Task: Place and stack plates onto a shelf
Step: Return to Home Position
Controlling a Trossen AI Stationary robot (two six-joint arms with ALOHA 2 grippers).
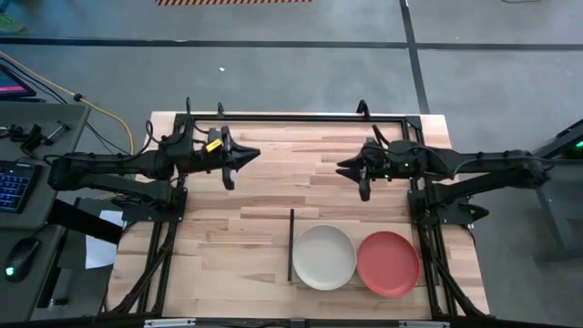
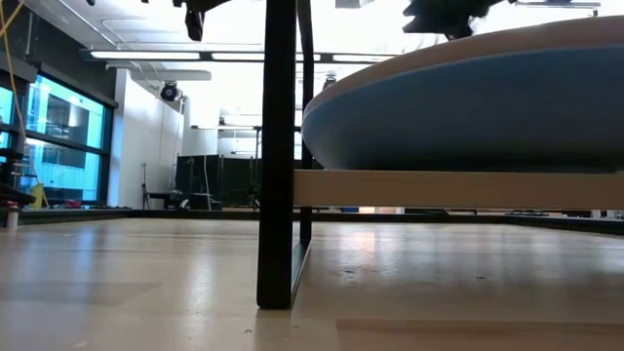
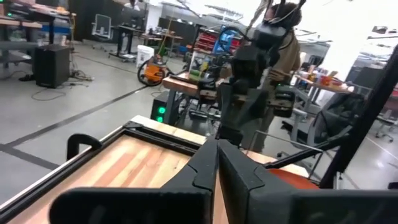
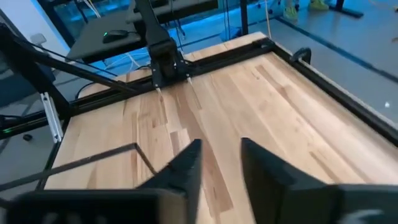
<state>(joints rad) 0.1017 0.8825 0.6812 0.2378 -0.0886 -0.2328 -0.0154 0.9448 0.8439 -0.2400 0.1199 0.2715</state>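
In the high view a cream-white plate (image 1: 323, 257) and a red plate (image 1: 388, 263) lie side by side near the table's near edge. They sit just right of the shelf's thin black upright strip (image 1: 291, 244). The low view shows a blue plate (image 2: 468, 112) resting on the shelf's light-wood panel (image 2: 439, 188), with a paler rim on top of it, beside the black upright (image 2: 278, 156). The blue-grey plate is plainly visible. My left gripper (image 1: 255, 155) (image 3: 216, 158) hovers shut over the far left of the table. My right gripper (image 1: 341, 166) (image 4: 221, 155) hovers open at the far right, facing the left one.
A black frame rail (image 1: 291, 118) runs along the table's far edge, and both arm bases stand at the table's sides. A side desk with a keyboard (image 1: 14, 182) and a mouse (image 1: 23, 260) stands left of the table. Bare tabletop (image 1: 291, 182) lies between the grippers and the plates.
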